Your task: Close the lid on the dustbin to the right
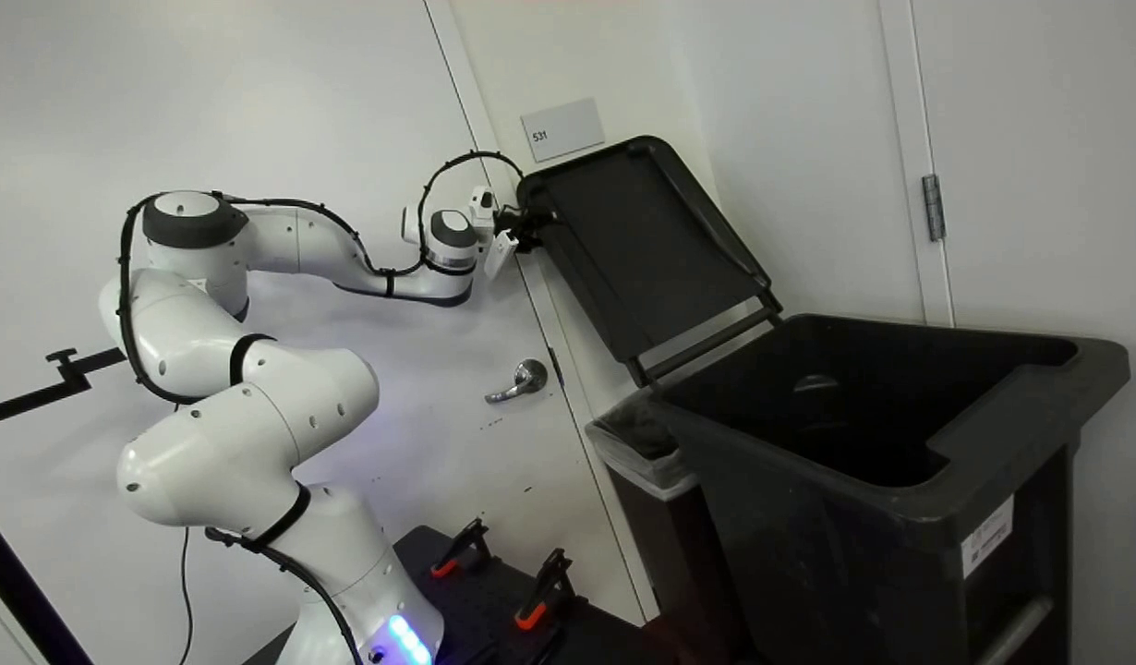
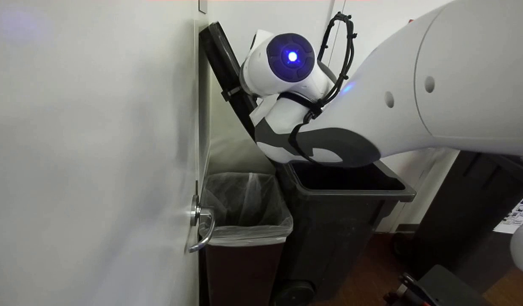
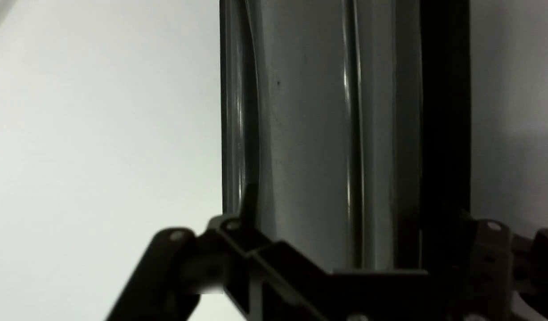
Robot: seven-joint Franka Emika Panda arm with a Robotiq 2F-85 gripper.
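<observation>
The black lid (image 1: 646, 245) stands raised and tilted back, hinged at the rear rim of the black dustbin (image 1: 808, 563), whose mouth is open. In an exterior view the lid (image 2: 221, 53) shows edge-on against the wall side, above the dustbin (image 2: 329, 225). My gripper (image 1: 536, 224) is at the lid's upper side edge. In the wrist view the lid's long edge (image 3: 309, 116) runs between my spread fingers (image 3: 349, 211), one near each side of it. Whether they touch it I cannot tell. The arm hides most of the gripper in an exterior view. The lid's green strip does not show.
A brown waste bin (image 2: 246, 263) with a clear liner stands beside the dustbin, by a door handle (image 2: 206, 229). Another dark bin (image 2: 461, 221) stands on the dustbin's far side. Clamps (image 1: 545, 591) sit on the robot's black base table.
</observation>
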